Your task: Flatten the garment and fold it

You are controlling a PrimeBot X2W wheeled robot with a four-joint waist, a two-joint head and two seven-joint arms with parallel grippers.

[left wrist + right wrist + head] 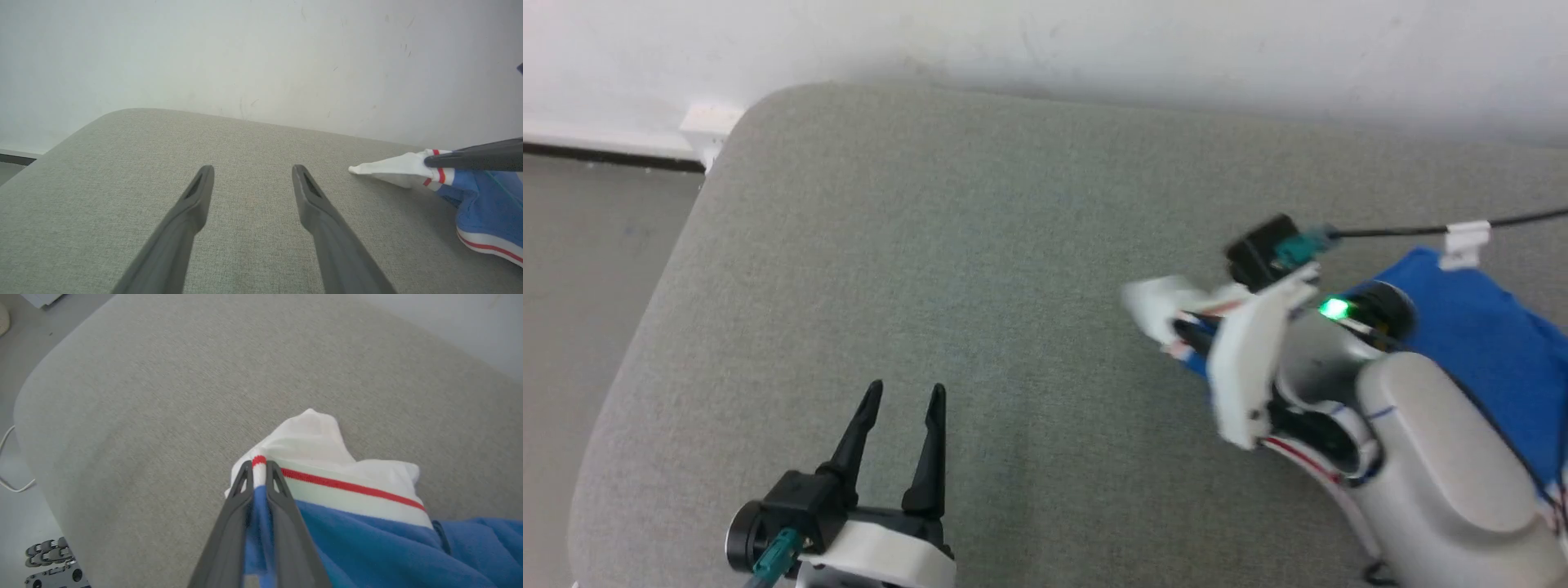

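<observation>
The garment (1486, 343) is a royal-blue shirt with a white sleeve and red striped trim, bunched at the right side of the grey cushion. My right gripper (257, 469) is shut on the garment's (359, 522) striped sleeve trim, and the white sleeve spills out past its fingertips. In the head view the right gripper (1188, 335) points left with the white sleeve at its tip. The left wrist view shows the garment (482, 204) at the right edge, pinched by the right gripper (429, 162). My left gripper (905, 396) (252, 175) hovers open over bare cushion, well left of the garment.
The grey cushion (947, 269) has a rounded far-left corner and drops off to floor (580, 269) on the left. A white wall (1094, 41) rises behind it. A black cable (1405, 230) with a white clip runs off to the right above the garment.
</observation>
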